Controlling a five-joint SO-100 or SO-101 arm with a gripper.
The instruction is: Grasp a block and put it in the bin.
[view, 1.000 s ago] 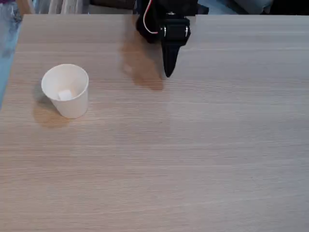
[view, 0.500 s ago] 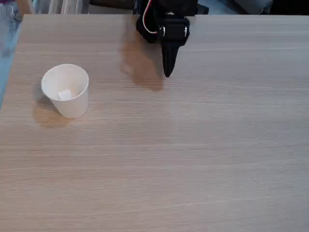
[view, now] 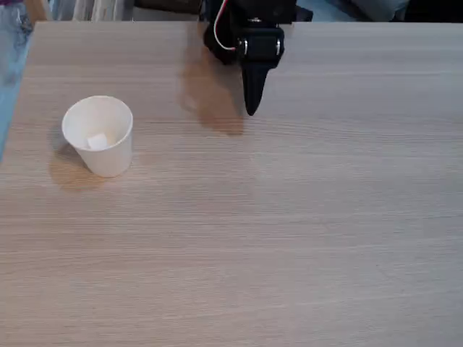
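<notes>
So, starting nearest the camera in the fixed view: just a wide stretch of pale wood-grain table (view: 289, 253), grain running left to right. Further back on the left, white paper cup bin (view: 99, 136), standing upright, mouth up, long axis vertical though leaning toward the camera from this angle, narrower base at the bottom, soft shadow off its lower left. Tiny white block (view: 98, 141) sitting inside the cup, down on the floor of it, one flat face up; too small and cube-shaped to claim any long axis or heading. Well apart from that, up near the far edge around the middle, black gripper (view: 251, 108) hanging down, tapering to a single dark point aimed at the camera-side of the table, brownish shadow just to its left. Fingers look pressed together into one tip, nothing between them. Red and white wires (view: 219, 29) looping at the arm's upper left.
</notes>
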